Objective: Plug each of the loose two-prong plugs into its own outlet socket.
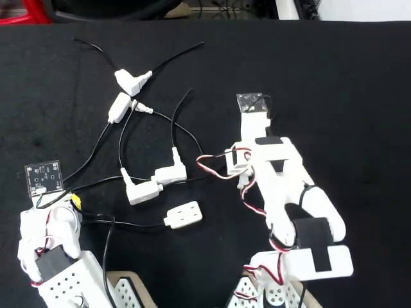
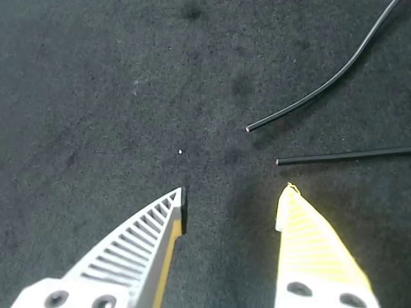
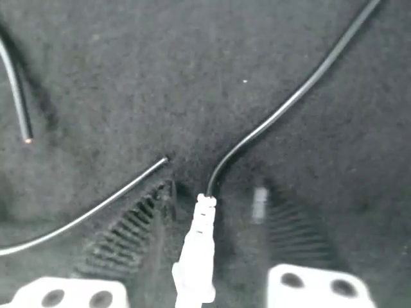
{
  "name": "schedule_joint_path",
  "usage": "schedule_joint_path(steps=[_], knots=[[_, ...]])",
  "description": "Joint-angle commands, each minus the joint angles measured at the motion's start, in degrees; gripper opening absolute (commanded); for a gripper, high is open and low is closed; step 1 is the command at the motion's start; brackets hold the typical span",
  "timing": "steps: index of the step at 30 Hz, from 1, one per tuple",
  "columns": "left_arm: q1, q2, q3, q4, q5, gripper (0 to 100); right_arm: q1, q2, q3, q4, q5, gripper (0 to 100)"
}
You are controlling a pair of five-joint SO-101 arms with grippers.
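Several white plugs on black cords lie on the black cloth in the high view. Two plugs [image 1: 131, 81] [image 1: 119, 107] lie at the back left and two more [image 1: 171, 172] [image 1: 142, 191] near the middle. A white outlet block [image 1: 183, 215] lies in front of them. My right gripper [image 3: 209, 212] is open, with a white plug [image 3: 198, 253] lying between its fingers and a gap on each side. The plug's cord [image 3: 289, 102] runs away from it. The right arm [image 1: 276, 173] stretches over the table's middle. My left gripper [image 2: 231, 199] is open over bare cloth at the front left.
Two loose black cord ends [image 2: 248, 128] [image 2: 278, 162] lie just beyond the left gripper's fingertips. More cord [image 3: 83, 212] passes beside the right gripper. Cords [image 1: 173, 125] criss-cross the left half of the cloth. The table's back edge [image 1: 205, 19] is at the top.
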Motion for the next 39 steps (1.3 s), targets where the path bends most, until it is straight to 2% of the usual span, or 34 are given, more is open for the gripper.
schedule_joint_path(steps=[1, 12, 19, 26, 34, 39], knots=[[0.57, 0.0, 1.1, 0.35, -0.26, 23, 0.79, -1.19, 0.31, -0.44, 0.26, 27.9], [0.57, 0.0, 1.1, 0.35, -0.26, 23, -2.9, -1.36, -6.11, 14.68, -0.26, 27.5], [0.57, 0.0, 1.1, 0.35, -0.26, 23, -2.73, 3.47, -7.78, 15.3, -0.18, 10.5], [0.57, 0.0, 1.1, 0.35, -0.26, 23, -0.35, 11.74, -15.87, 15.56, 0.09, 1.1], [0.57, 0.0, 1.1, 0.35, -0.26, 23, -0.7, 10.95, -18.68, 20.4, -0.09, 1.2], [0.57, 0.0, 1.1, 0.35, -0.26, 23, -1.67, 2.33, -17.63, 22.86, -0.09, 1.2]])
